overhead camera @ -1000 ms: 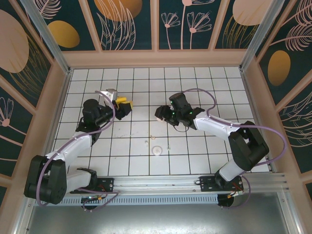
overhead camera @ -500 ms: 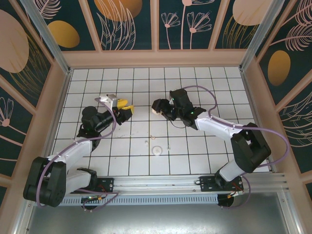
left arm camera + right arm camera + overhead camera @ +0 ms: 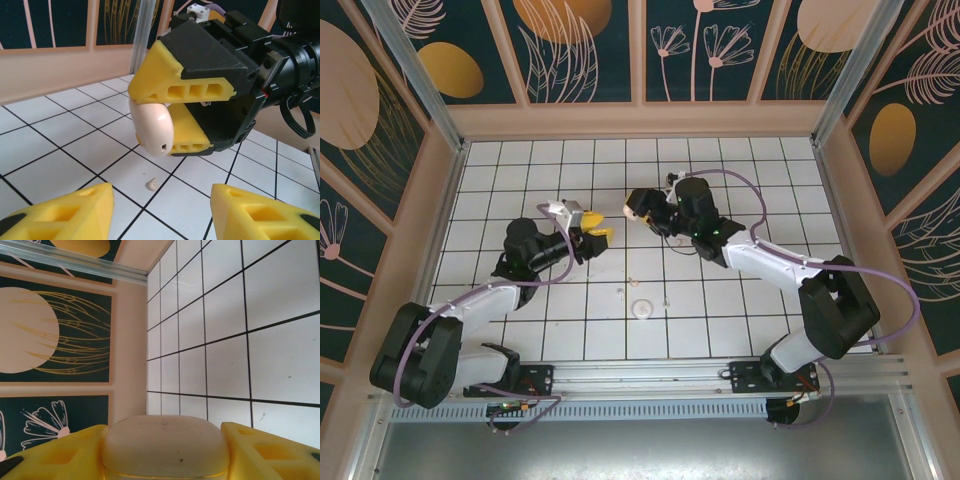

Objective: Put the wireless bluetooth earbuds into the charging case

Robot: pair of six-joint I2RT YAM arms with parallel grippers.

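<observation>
Change: since a second ago both arms have swung inward, so the two grippers now face each other closely over the far-middle tiles.
Top view: the right gripper [image 3: 638,210] carries the small pale pink-cream rounded charging case [image 3: 632,207] in the air. The left gripper [image 3: 595,226] is just beside it. A flat round pale disc [image 3: 642,309] lies well apart, nearer the bases.
Left wrist: the left gripper's yellow fingers are spread with nothing between them. A tiny whitish-pink earbud [image 3: 151,184] lies on the white gridded table [image 3: 45,165] (below the held case).
Right wrist: the case is pinched between the right gripper's yellow fingers.
</observation>
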